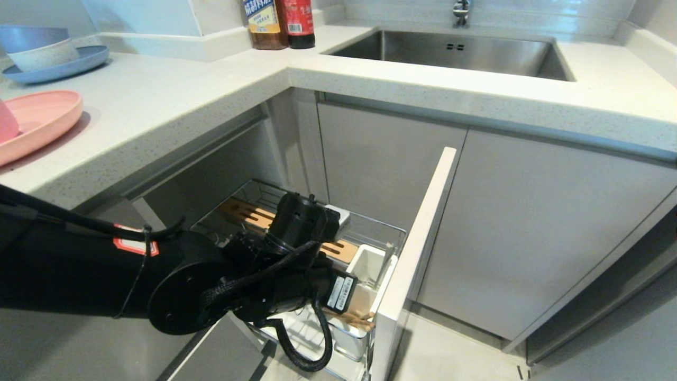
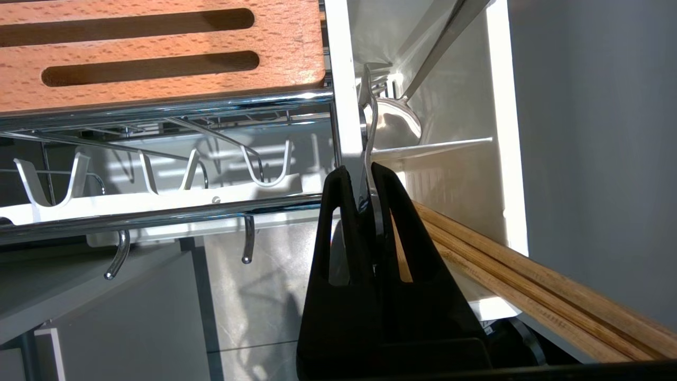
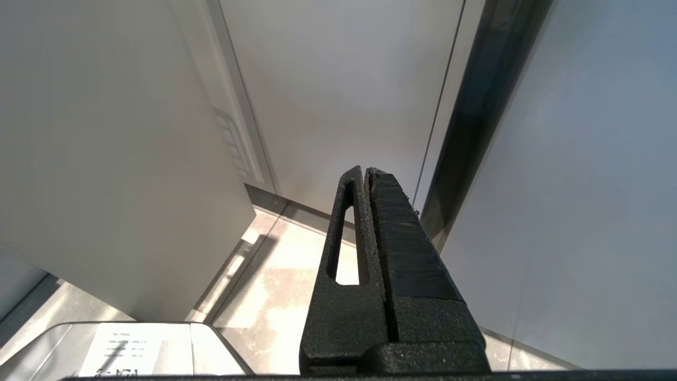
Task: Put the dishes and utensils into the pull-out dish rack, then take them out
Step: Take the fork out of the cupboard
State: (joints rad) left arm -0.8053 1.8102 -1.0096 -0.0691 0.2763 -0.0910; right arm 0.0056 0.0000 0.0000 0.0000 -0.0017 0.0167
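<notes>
Kitchen corner — chopsticks (image 2: 534, 286) beside fork (image 2: 367, 132) pinched in left fingers (image 2: 338, 222).

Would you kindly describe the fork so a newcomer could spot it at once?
Under the corner counter, the pull-out dish rack stands open, with white utensil cups at its front end. The fork stands in a cup beside the wooden chopsticks, gripped by the left pincer; it is slim, silver metal.

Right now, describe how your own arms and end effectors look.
Left arm: matte black, rounded joint housings, black cables looped alongside, an orange-red label, a white barcode sticker near the wrist. Left end effector and right end effector: black, wedge-shaped fingers with slotted cut-outs.
</notes>
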